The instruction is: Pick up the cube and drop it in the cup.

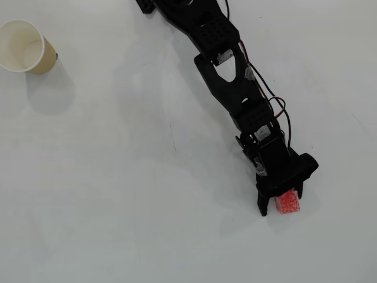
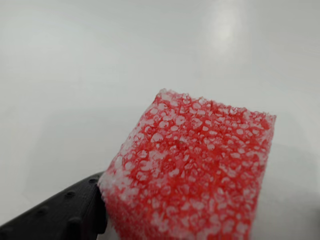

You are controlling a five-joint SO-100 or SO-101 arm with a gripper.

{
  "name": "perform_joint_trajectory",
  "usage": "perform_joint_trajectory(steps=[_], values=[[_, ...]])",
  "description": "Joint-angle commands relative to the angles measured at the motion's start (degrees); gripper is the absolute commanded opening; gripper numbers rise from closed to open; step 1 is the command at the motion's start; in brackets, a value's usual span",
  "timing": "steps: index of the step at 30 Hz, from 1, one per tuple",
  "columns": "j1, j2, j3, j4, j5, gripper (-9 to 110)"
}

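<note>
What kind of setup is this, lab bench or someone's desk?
Hard to say; likely a bare test bench. A plain white table holds only a paper cup, a small red cube and a black arm with loose wires, its gripper around the cube.

Plain white glossy table (image 1: 118, 206), evenly lit, with soft shadows and faint overhead glare.

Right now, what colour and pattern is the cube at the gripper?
Bright red with fine white speckles, foamy-looking; the cube shows best in the wrist view.
</note>
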Motion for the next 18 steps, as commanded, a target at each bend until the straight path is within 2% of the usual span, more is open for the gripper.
perform_joint_trajectory(steps=[1,16,18], values=[[0.2,3.6,-8.3,-1.8,0.2,37],[0.3,3.9,-8.3,-1.5,0.2,36],[0.2,4.0,-8.3,-1.3,0.2,33]])
